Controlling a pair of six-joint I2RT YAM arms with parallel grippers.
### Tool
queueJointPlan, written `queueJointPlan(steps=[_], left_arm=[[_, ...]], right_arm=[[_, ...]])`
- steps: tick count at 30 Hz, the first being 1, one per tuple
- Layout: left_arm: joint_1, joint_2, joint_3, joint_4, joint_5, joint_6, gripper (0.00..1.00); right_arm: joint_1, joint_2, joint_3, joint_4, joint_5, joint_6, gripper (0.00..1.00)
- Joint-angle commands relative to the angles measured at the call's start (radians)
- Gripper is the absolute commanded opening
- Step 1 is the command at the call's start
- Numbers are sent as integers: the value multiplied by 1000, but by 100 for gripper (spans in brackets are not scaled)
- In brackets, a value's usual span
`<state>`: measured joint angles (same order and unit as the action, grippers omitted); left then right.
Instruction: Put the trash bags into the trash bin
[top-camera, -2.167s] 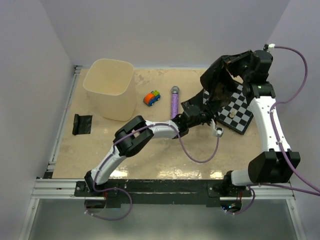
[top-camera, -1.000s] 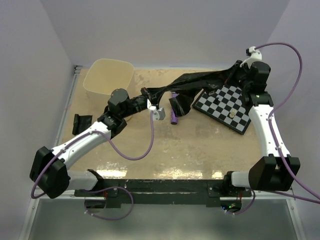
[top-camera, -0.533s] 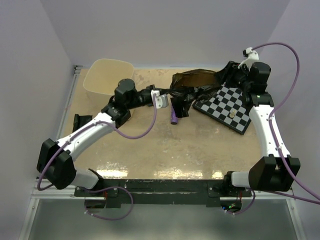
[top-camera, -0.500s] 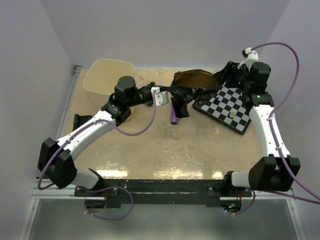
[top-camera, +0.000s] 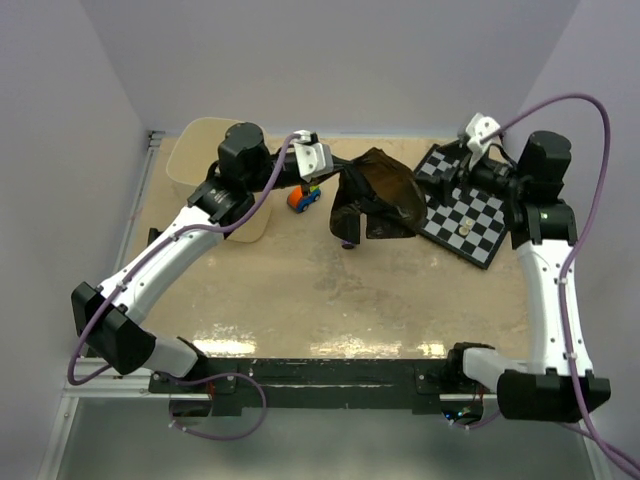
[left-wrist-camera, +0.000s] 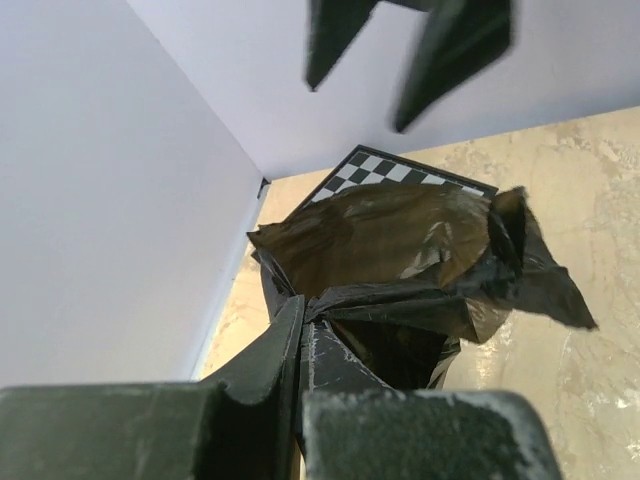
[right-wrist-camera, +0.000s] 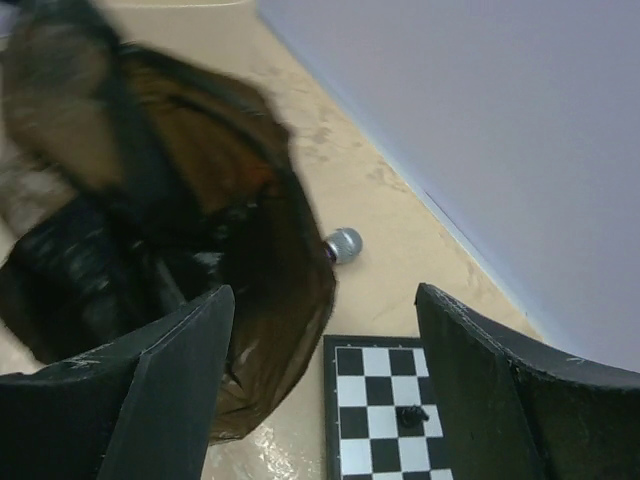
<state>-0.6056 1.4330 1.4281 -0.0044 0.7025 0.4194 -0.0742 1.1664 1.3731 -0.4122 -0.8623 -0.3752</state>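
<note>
Reading near to far in the top view: both arms rise from the near edge and meet over the far half of the table (top-camera: 300, 290). The left gripper (left-wrist-camera: 301, 325) is fully closed, pinching a corner of the bag (top-camera: 385, 195). The film hangs from that pinch as a crumpled, half-open pouch, brown and see-through, over the table's middle. Whether its lowest fold touches the table cannot be told.

The right gripper (right-wrist-camera: 322, 292) stands at 3 o'clock of the bag, over the board (top-camera: 465, 215). Its jaws are wide apart with nothing between them, and the bag lies just beyond its fingertips, apart from them. A toy car (top-camera: 303, 197) sits at 9 o'clock of the bag, near the left wrist. The silver head of a cylinder (right-wrist-camera: 343, 243) shows at the bag's edge in the right wrist view. Farthest, in the 10 o'clock corner, stands the bin (top-camera: 190, 140), upright, mouth up, partly hidden by the left arm; the bag is not yet in it.

Deciding relation: the bin lies at 9 to 10 o'clock of the bag, close behind the left wrist, so the one arm holding the bag is also the nearer. The bag's long axis runs roughly 9 to 3 o'clock, trailing away from the bin. By this judgement, the carry should go toward 9 o'clock, high enough for the trailing film to pass over the rim.
</note>
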Motion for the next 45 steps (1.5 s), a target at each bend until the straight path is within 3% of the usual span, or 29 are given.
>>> queueJointPlan(steps=[1, 5, 14, 19, 23, 29, 38, 45], left_arm=[[9, -6, 38, -12, -37, -108, 0], [17, -3, 49, -23, -54, -126, 0], [49, 49, 129, -11, -81, -235, 0], [55, 86, 175, 43, -110, -287, 0], [55, 110, 201, 57, -115, -304, 0], [53, 129, 239, 57, -107, -306, 0], [99, 96, 216, 43, -75, -286, 0], [133, 73, 186, 43, -20, -275, 0]], right_arm=[[33, -68, -19, -326, -242, -497, 78], [39, -85, 6, -658, -222, -833, 79], [66, -215, -80, -666, -170, -1011, 85], [154, -266, -123, -601, -166, -1119, 85], [292, -286, -177, -395, -68, -1026, 86], [464, -188, -226, -163, 126, -849, 83], [475, -194, -330, 120, 333, -588, 77], [475, -264, -393, 297, 384, -489, 71]])
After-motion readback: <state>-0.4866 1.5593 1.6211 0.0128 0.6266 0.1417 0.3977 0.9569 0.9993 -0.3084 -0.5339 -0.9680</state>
